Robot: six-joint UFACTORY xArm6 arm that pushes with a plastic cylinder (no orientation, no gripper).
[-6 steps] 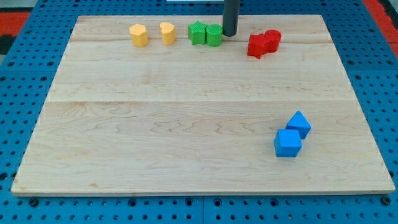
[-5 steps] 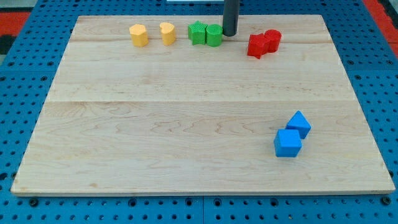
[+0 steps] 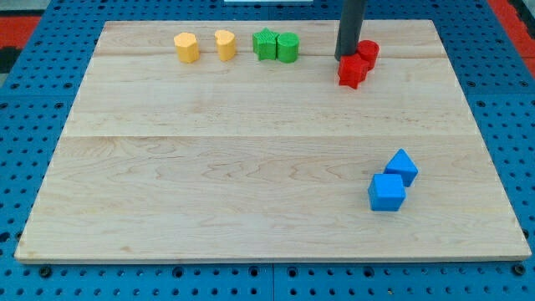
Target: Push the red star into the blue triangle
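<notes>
Nearest the view's bottom, toward the right, sit two blue blocks touching each other: a blue cube [image 3: 386, 192] in front and, just behind it to the right, the blue triangle [image 3: 403, 166]. Between them and the far row lies a wide stretch of the wooden board [image 3: 209, 167], set on a blue pegboard [image 3: 25, 276].

Farther up, near the view's top right, the red star [image 3: 353, 72] lies touching a red cylinder [image 3: 367, 52] just behind and to its right. My tip [image 3: 343, 58] rests at the star's upper-left edge, touching or all but touching it. There is no claw on this rod, so nothing is spread, pressed together or pinching; only the rod's end can bear on the block.

Along the same far strip, to the view's left, stand a green cylinder [image 3: 287, 47] touching a green star [image 3: 266, 44], then a yellow heart-like block [image 3: 225, 43] and another yellow block [image 3: 186, 48], well apart from the red pair.

The star looks like a small, stiff, light block that should slide easily on the smooth wood. Its points probably make it prone to turning under an off-centre push. I judge the best contact is its top side, on the line toward the triangle, well apart below and slightly right.
</notes>
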